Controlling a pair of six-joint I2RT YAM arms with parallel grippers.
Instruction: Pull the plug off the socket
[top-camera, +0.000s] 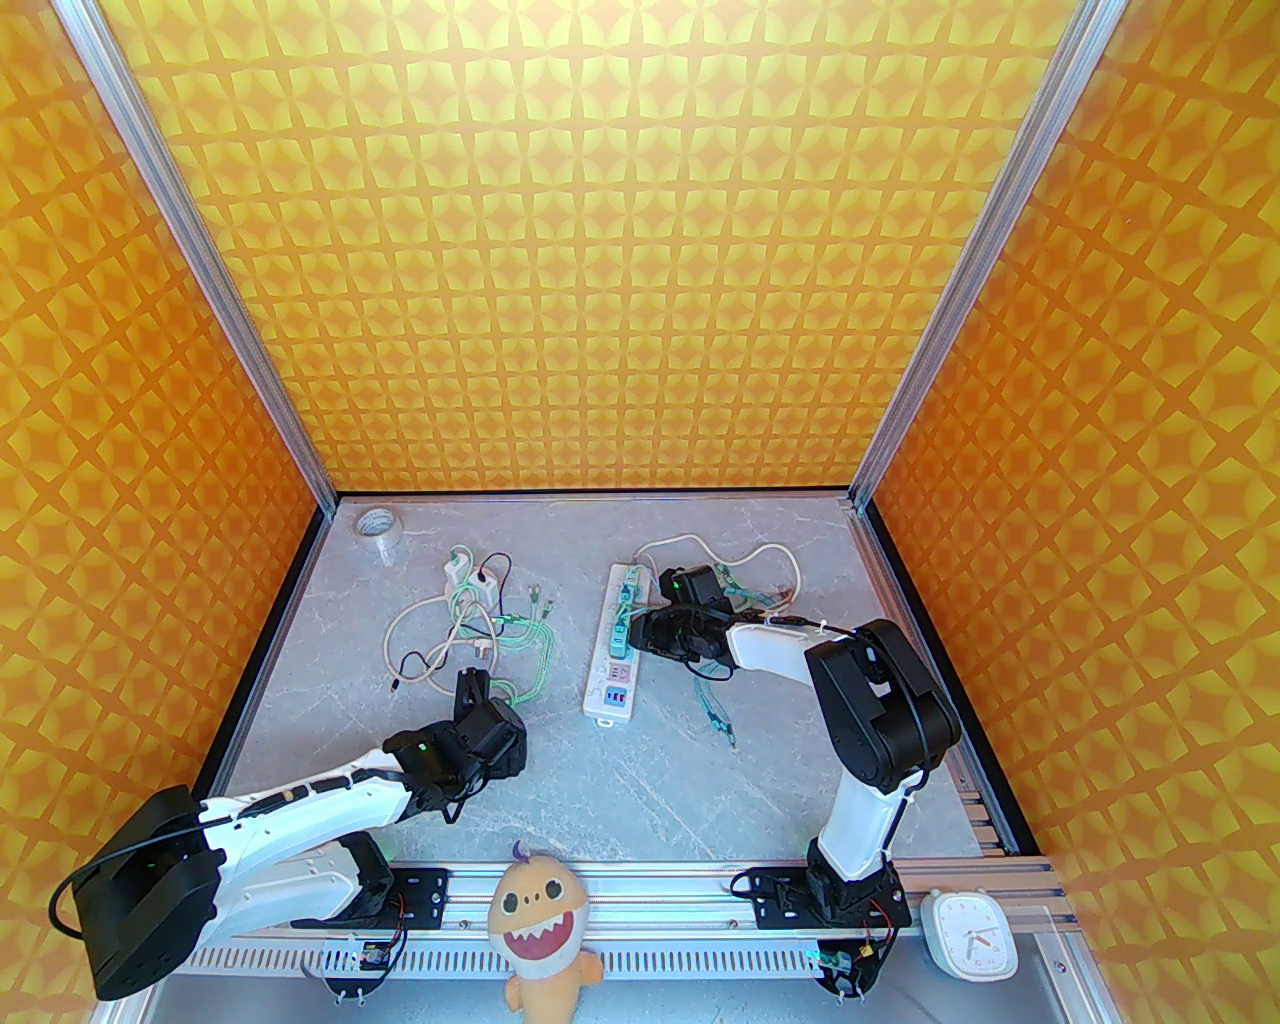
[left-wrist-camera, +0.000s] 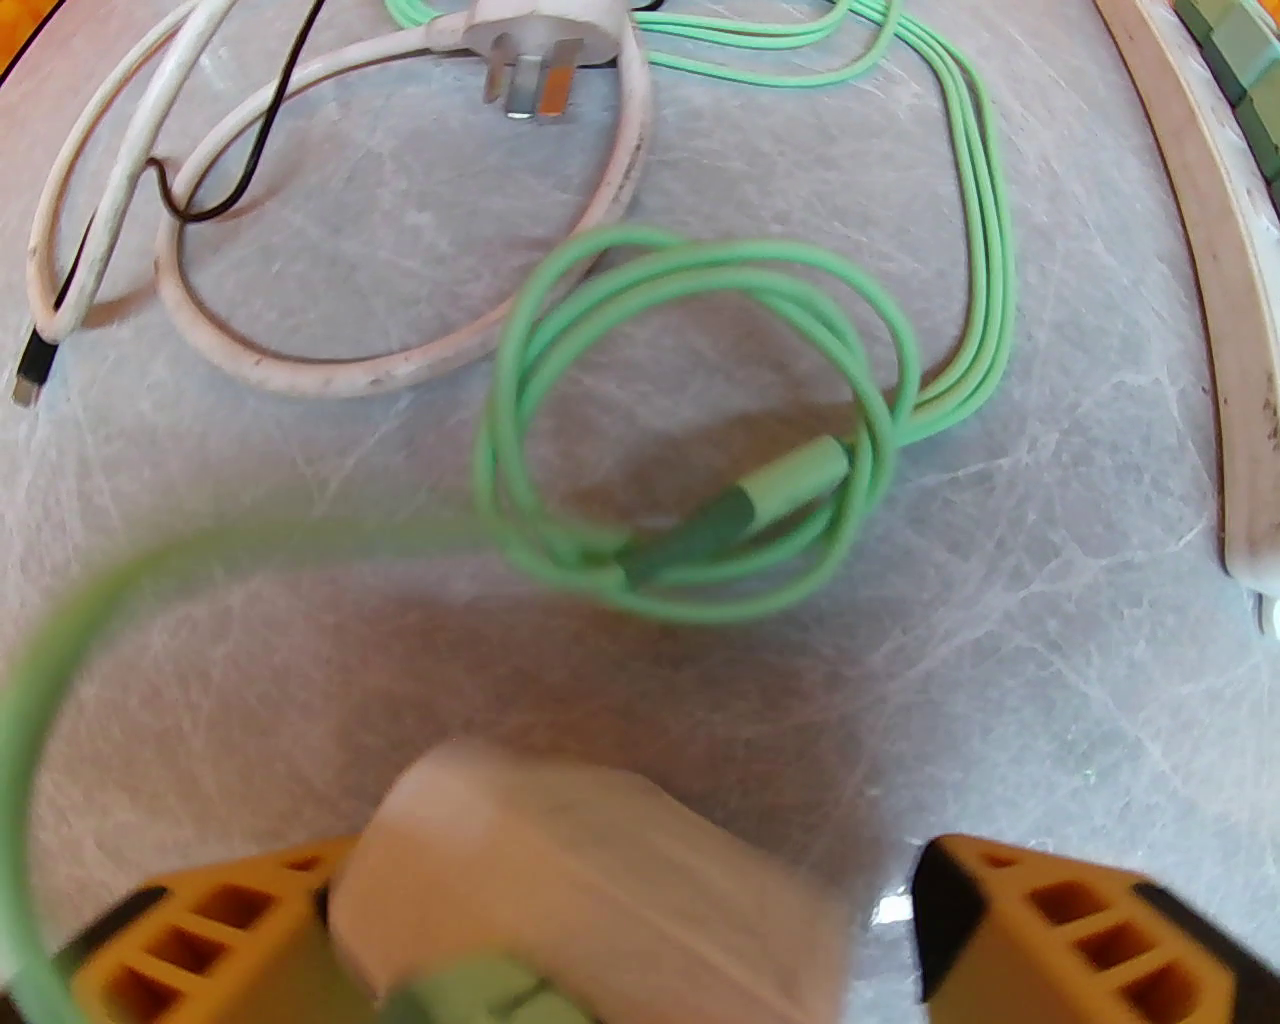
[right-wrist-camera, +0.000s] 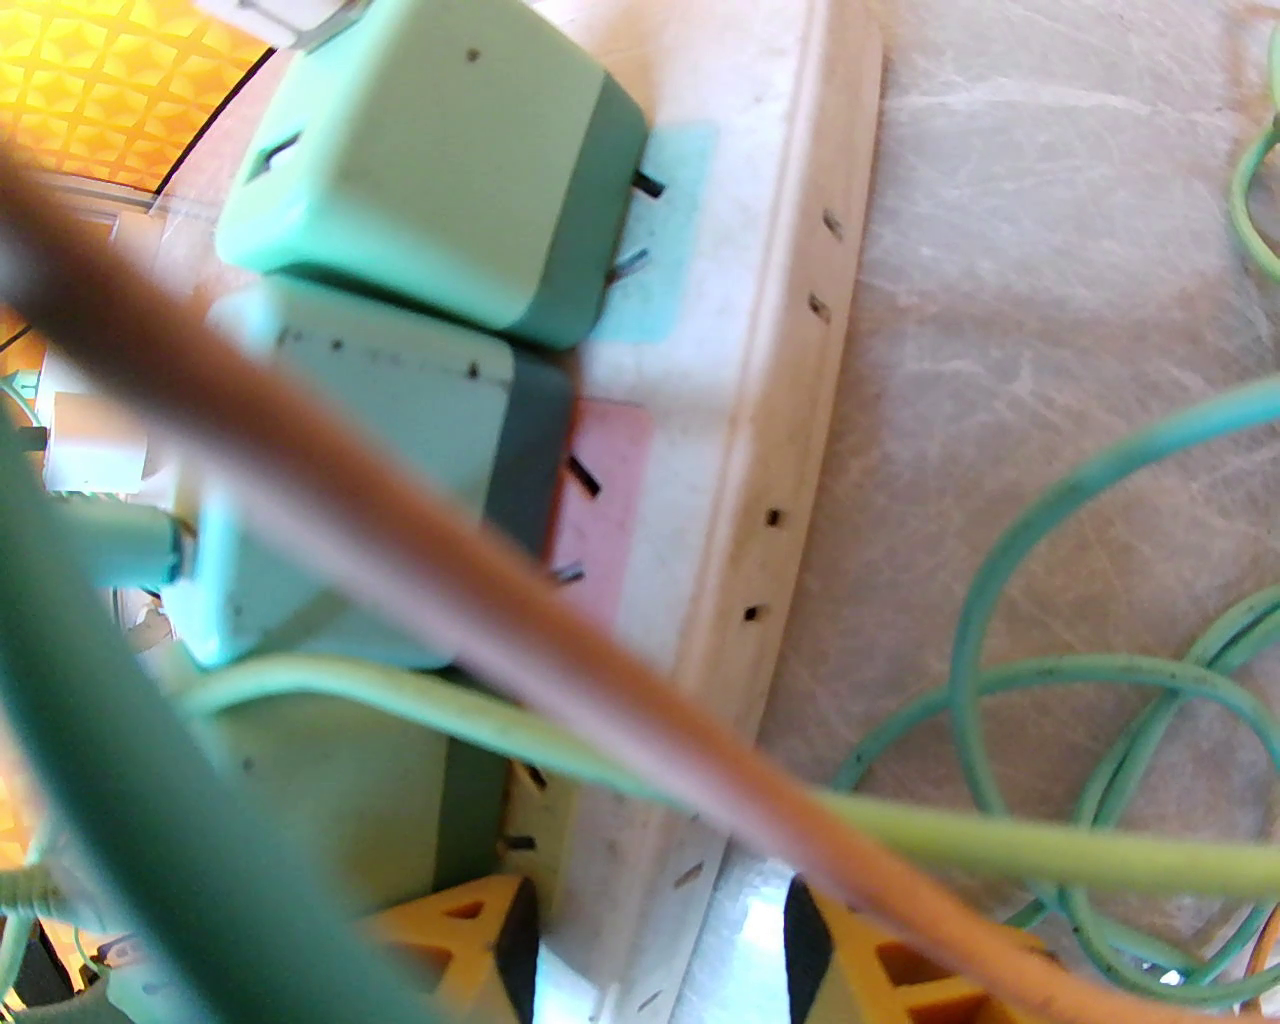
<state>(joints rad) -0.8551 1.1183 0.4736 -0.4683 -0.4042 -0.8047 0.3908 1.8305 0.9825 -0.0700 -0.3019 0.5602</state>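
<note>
Pale boxy plug (left-wrist-camera: 520, 830) sits loose between the left gripper's (left-wrist-camera: 630, 890) wide fingers, off the long white pastel-faced socket (top-camera: 601, 682); right gripper's (right-wrist-camera: 660, 940) narrow fingers straddle its rim, grip unclear, green cube plugs (right-wrist-camera: 420, 180) yet to pull.

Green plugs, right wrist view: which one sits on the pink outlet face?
The middle plug of the three; the upper plug sits on a blue face.

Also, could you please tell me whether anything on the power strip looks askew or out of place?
Yes: on the socket, the green adapter on the blue outlet sits tilted, but it and the green adapter on the pink outlet both look seated.
</note>
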